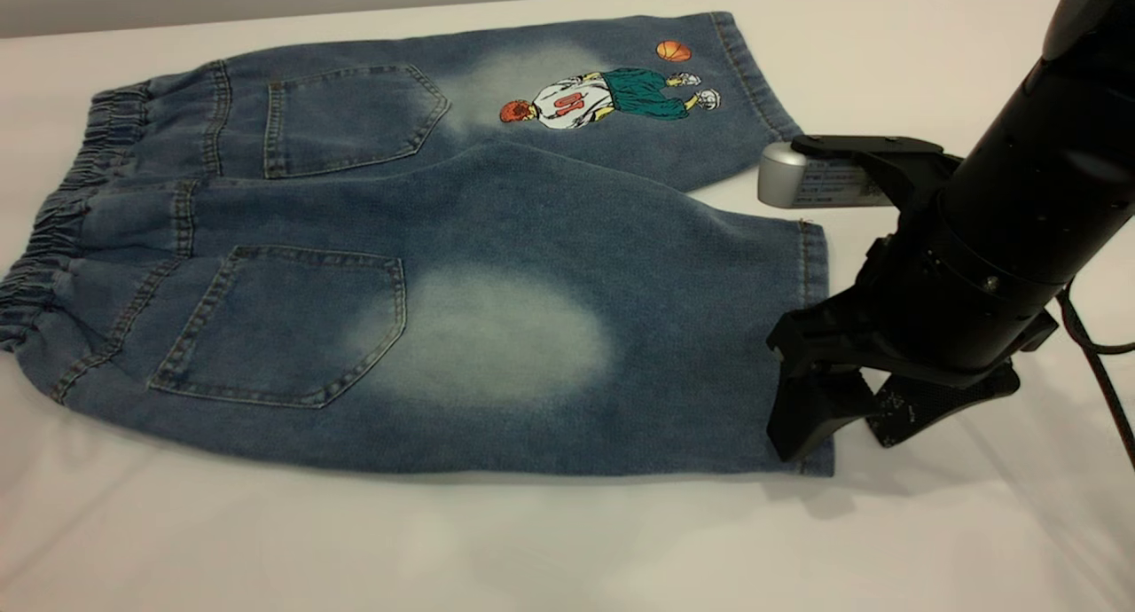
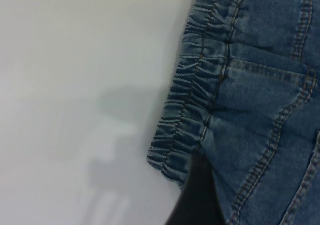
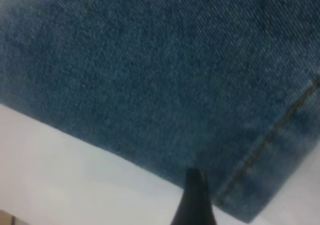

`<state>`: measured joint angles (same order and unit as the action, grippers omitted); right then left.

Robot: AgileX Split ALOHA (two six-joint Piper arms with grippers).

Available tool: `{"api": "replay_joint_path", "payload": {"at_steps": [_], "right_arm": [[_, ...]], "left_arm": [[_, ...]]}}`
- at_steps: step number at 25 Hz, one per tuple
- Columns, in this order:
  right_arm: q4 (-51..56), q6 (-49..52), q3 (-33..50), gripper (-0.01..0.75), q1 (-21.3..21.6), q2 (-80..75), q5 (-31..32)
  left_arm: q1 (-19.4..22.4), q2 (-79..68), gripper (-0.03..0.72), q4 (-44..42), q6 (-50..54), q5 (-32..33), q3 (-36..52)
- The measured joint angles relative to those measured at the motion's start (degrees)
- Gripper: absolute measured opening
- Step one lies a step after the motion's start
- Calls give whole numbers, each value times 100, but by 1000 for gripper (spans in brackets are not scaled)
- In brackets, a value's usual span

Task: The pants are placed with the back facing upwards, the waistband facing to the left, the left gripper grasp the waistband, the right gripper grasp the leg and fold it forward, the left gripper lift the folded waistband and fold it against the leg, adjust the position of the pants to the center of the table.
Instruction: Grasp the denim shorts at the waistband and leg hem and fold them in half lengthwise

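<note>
We see the pants lying flat on the table, back side up, with the waistband toward the exterior view's left. The cloth is soft blue denim with orange-brown stitching around two five-sided back pockets. The waistband is a ruched elastic strip, crowded with small vertical gathers, and it ripples along its edge. The leg nearest us carries a large pale oval fade and ends in a flat stitched hem at the right. The far leg bears a coloured basketball-player print with an orange ball above it.

The right gripper, matte black and angular, stands at the near corner of that hem. One finger overlaps the denim edge and the other rests just beside it on the table; the two are spread apart, pinching nothing. In the right wrist view a single dark fingertip sits at the cloth's border beside the hem seam.

In the left wrist view, a dark finger of the left gripper hovers above the gathered waistband. We cannot tell whether that gripper is spread or pressed together. The table is smooth, matte white-grey.
</note>
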<state>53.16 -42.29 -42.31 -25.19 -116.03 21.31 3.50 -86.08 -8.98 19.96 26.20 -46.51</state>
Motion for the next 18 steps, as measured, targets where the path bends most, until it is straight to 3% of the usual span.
{"api": "replay_joint_path", "payload": {"at_steps": [7, 18], "right_arm": [[260, -167, 5, 490, 0, -20, 66], [928, -801, 0, 484, -458, -213, 78]], "left_arm": [[0, 0, 529, 0, 0, 4, 0], [0, 0, 529, 0, 0, 4, 0]]}}
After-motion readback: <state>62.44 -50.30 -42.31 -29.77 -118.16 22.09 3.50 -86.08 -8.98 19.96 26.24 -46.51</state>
